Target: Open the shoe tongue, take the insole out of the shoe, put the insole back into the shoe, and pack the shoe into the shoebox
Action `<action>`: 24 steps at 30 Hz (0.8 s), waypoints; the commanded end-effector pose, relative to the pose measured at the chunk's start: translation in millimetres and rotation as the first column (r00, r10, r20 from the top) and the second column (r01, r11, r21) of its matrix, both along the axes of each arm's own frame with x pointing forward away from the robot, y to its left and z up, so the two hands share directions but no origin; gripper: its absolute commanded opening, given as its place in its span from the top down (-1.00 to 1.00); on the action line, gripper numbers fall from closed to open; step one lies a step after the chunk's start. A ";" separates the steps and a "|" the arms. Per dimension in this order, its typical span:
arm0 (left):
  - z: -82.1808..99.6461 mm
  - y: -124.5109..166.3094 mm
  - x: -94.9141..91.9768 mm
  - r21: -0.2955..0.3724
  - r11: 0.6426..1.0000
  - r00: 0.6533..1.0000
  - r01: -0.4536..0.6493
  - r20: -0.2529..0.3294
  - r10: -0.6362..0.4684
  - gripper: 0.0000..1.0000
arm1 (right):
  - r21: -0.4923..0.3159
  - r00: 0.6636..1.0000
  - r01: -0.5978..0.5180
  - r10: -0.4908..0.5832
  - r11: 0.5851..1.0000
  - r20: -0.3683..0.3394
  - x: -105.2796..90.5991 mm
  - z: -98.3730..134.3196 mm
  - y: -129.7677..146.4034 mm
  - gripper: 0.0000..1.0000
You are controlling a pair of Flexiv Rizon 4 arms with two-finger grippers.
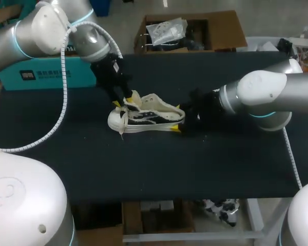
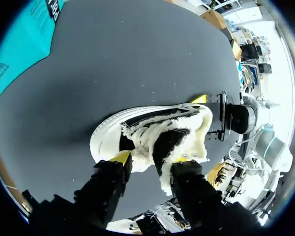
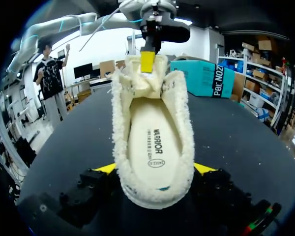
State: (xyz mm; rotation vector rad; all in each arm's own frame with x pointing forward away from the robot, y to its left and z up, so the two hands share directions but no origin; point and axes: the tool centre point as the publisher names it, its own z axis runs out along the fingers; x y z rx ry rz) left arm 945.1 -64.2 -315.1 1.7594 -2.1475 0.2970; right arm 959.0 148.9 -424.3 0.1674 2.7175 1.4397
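Observation:
A white and black shoe [image 1: 149, 116] with fleece lining lies on its sole mid-table, toe to the left. My left gripper [image 1: 123, 102] hangs over its front, open, with the raised tongue [image 2: 160, 147] loose between the fingers [image 2: 122, 156]. My right gripper [image 1: 179, 120] comes in from the heel side, shut on the heel, one yellow tip on either side [image 3: 205, 168]. The insole [image 3: 155, 142] lies flat inside the shoe. The teal shoebox [image 1: 46, 74] stands at the back left.
Black table cloth [image 1: 159, 164] spreads bare in front of the shoe and to its right. My left arm's white cable [image 1: 64, 87] loops down over the table's left part.

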 end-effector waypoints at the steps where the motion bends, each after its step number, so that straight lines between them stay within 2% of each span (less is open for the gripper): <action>1: 36.7 -8.1 -21.5 0.031 0.994 0.988 0.104 0.114 -0.107 -1.00 | 0.004 1.000 -0.002 0.002 1.000 -0.001 5.4 -9.5 1.4 1.00; 3: 51.8 -17.8 -28.0 0.050 0.972 0.960 0.229 0.153 -0.234 -1.00 | 0.004 1.000 -0.002 0.002 1.000 -0.001 5.4 -9.5 1.4 1.00; 4: 58.4 -21.9 -29.9 0.069 0.964 0.947 0.255 0.181 -0.264 -1.00 | 0.004 1.000 -0.002 0.002 1.000 -0.001 5.4 -9.5 1.4 1.00; 7: 76.5 -32.5 -32.2 0.133 0.880 0.852 0.456 0.222 -0.475 -1.00 | 0.004 1.000 -0.002 0.002 1.000 -0.001 5.4 -9.5 1.4 1.00; 9: 85.5 -38.2 -31.4 0.192 0.754 0.720 0.628 0.223 -0.657 -1.00 | 0.004 1.000 -0.002 0.002 1.000 -0.001 5.4 -9.5 1.4 1.00; 11: 92.5 -38.4 -32.1 0.224 0.480 0.443 0.848 0.195 -0.875 -1.00 | 0.004 1.000 -0.002 0.002 1.000 -0.001 5.4 -9.5 1.4 1.00; 12: 95.4 -38.5 -30.8 0.239 0.395 0.352 0.887 0.202 -0.914 -1.00 | 0.004 1.000 -0.002 0.002 1.000 -0.001 5.4 -9.5 1.4 1.00; 13: 98.9 -40.5 -28.9 0.257 0.358 0.312 0.898 0.202 -0.928 -1.00 | 0.004 1.000 -0.002 0.002 1.000 -0.001 5.4 -9.5 1.4 1.00; 24: 98.9 -40.5 -28.9 0.257 0.358 0.312 0.898 0.202 -0.928 -1.00 | 0.004 1.000 -0.002 0.002 1.000 -0.001 5.4 -9.5 1.4 1.00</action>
